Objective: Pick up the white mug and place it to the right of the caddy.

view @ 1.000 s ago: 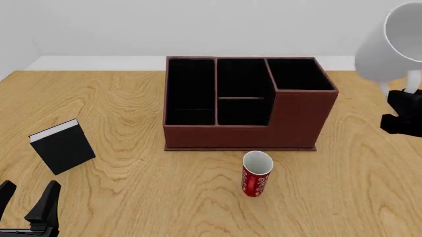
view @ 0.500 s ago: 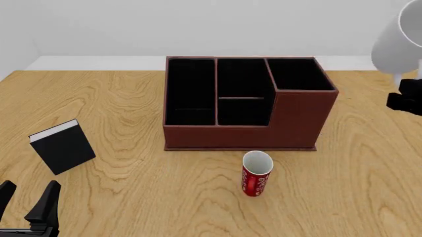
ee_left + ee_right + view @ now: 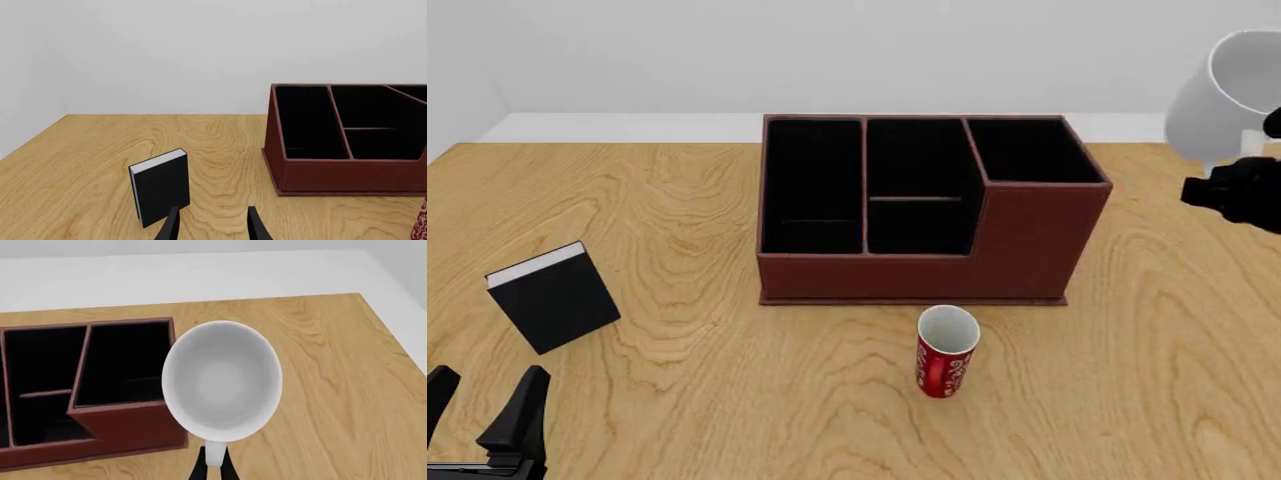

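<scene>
The white mug (image 3: 1225, 93) hangs in the air at the far right, above and to the right of the caddy (image 3: 924, 215), tilted with its mouth toward the camera. My right gripper (image 3: 1250, 150) is shut on its handle. In the right wrist view the white mug (image 3: 221, 382) fills the middle, its handle pinched between the fingers at the lower edge, with the caddy (image 3: 87, 390) beside it. My left gripper (image 3: 483, 405) is open and empty at the near left table edge; in the left wrist view its fingers (image 3: 170, 226) frame bare wood.
A narrow red can (image 3: 946, 352) with white lettering stands just in front of the caddy. A small black book (image 3: 554, 297) with white pages stands at the left, also in the left wrist view (image 3: 160, 186). Bare wood (image 3: 1188, 300) lies right of the caddy.
My right gripper has carried the white mug further right and then back a little left and down. The left arm has not moved.
</scene>
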